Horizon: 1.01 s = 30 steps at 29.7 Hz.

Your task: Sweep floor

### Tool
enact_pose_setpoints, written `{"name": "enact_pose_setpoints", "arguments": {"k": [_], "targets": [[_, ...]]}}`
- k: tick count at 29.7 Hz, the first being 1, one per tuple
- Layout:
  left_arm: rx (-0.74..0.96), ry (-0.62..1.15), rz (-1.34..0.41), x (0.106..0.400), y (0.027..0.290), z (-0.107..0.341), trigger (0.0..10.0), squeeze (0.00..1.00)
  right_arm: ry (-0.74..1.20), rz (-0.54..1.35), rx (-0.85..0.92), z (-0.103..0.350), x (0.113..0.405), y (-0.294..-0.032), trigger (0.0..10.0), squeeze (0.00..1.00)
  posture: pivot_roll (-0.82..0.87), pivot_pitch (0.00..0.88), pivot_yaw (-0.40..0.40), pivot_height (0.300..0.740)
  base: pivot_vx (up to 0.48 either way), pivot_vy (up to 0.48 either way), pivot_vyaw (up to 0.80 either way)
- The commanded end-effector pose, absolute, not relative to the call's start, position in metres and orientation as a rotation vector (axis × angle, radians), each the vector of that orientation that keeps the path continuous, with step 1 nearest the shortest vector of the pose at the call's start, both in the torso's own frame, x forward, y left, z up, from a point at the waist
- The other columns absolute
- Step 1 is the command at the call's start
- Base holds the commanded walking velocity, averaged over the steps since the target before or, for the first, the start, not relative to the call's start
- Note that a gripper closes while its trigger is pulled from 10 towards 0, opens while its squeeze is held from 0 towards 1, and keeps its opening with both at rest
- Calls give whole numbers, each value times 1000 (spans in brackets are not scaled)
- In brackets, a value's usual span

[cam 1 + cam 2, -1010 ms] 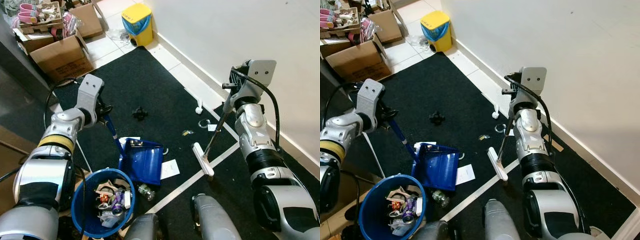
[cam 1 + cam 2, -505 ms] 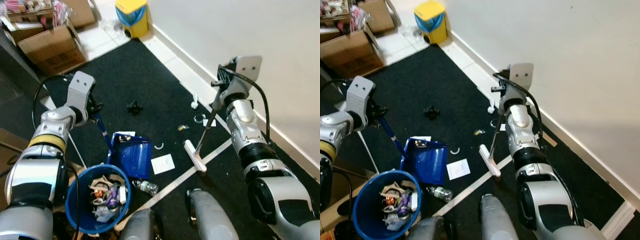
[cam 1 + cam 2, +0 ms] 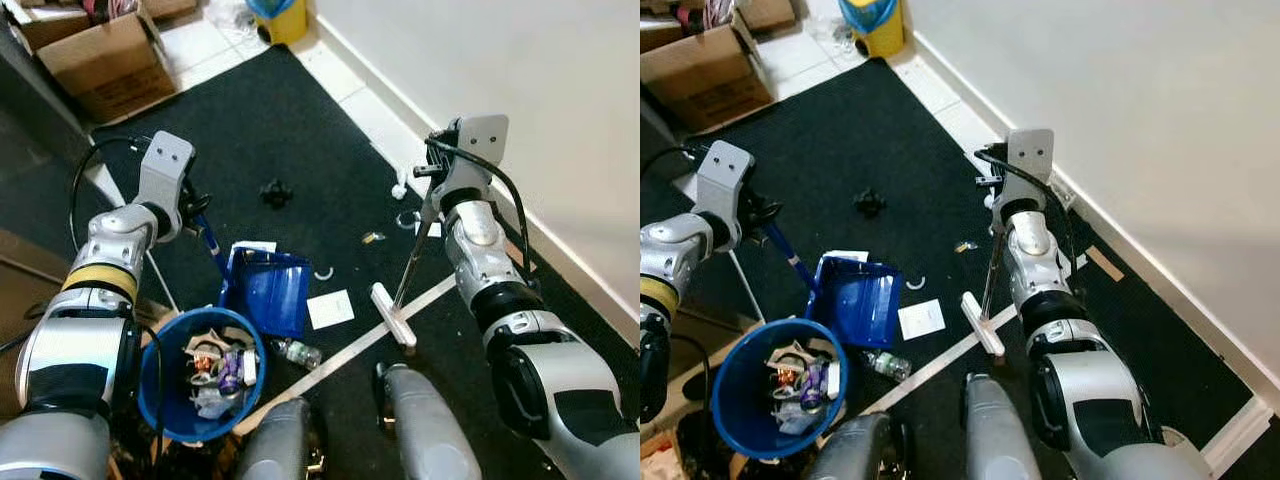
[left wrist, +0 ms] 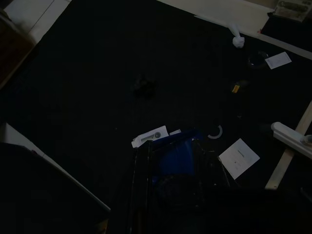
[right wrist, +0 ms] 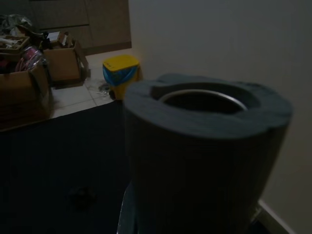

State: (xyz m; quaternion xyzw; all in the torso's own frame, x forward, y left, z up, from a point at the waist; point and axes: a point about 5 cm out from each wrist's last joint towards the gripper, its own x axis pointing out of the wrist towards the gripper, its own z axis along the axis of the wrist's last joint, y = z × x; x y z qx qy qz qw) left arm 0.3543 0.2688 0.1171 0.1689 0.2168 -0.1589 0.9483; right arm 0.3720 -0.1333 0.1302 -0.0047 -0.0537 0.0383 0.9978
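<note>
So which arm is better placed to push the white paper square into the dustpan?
Probably the right: its gripper holds the broom, whose head sits just beside the paper square. The left gripper is holding the blue dustpan.

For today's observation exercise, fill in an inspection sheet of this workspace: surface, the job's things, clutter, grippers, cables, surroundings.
Surface: black mat crossed by a pale strip, beside white tiles.
Job's things: broom with its white head on the mat; blue dustpan resting on the mat; blue bucket full of rubbish.
Clutter: white card, small bottle, black lump, small white bits near the wall.
Grippers: left gripper holds the dustpan handle; right gripper holds the broom handle.
Cables: black cable looping at the left arm, another at the right.
Surroundings: white wall, cardboard box, yellow bin.
</note>
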Motion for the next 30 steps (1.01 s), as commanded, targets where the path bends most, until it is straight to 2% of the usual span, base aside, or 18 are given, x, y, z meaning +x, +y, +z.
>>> {"name": "enact_pose_setpoints", "arguments": {"k": [1,7,12,19,21,30], "targets": [[296,608,-319,335,269,80,10000,0,-146,61,-16,134,373,-131,10000,0,67,258,24,740,0,0,0],[149,538,-279,343,264,90,10000,0,-208,-18,2,145,376,-134,10000,0,126,299,23,740,0,0,0],[117,514,-328,343,257,94,10000,0,-184,-29,50,143,377,-124,10000,0,181,315,17,740,0,0,0],[88,522,-331,344,247,94,10000,0,-73,2,116,119,369,-98,10000,0,213,321,2,740,0,0,0],[81,538,-324,346,240,94,10000,0,-23,3,170,109,363,-86,10000,0,219,320,0,740,0,0,0],[32,523,-371,351,213,105,10000,0,78,-39,390,104,360,-63,10000,0,253,303,0,740,0,0,0]]}}
